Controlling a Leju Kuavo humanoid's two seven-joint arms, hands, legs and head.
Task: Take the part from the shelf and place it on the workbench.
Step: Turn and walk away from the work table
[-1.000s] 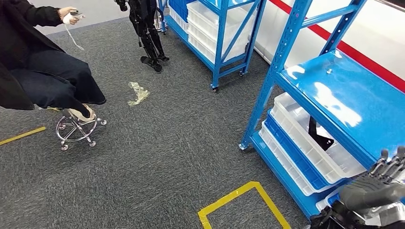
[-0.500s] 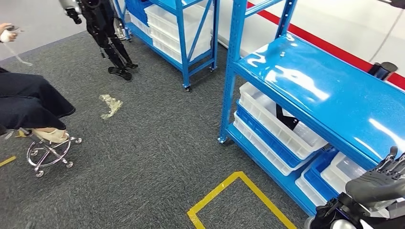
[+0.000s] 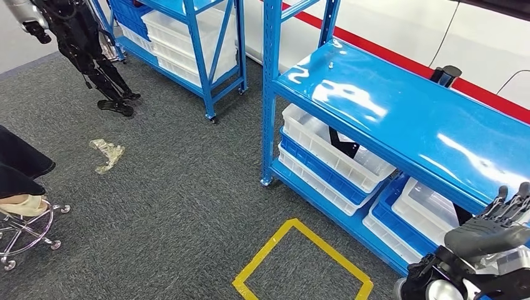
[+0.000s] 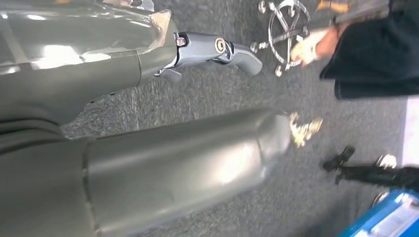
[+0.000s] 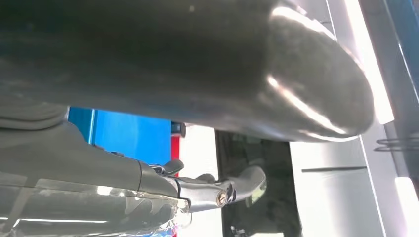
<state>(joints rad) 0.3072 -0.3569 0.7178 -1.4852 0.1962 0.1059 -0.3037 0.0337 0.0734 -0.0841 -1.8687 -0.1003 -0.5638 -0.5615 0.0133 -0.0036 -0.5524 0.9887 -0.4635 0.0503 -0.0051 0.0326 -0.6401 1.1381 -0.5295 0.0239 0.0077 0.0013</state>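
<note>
right hand [image 3: 494,234] low at near right, fingers [image 3: 514,199] apart, holding nothing | left hand [image 4: 148,163] fingers apart, empty | yellow tape square [image 3: 303,265] on carpet | black part [image 3: 342,142] in white bin [image 3: 331,150] under blue shelf [image 3: 400,119] | second rack [image 3: 187,37] beyond

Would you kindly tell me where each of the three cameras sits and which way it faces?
Head view: high on the body, looking down at the blue shelf, white bins and carpet; right hand at the lower right.
Left wrist view: behind the left hand, facing carpet, a stool base, a seated person.
Right wrist view: behind the right hand, facing the shelf.
Shared: head and left wrist views show the stool.
</note>
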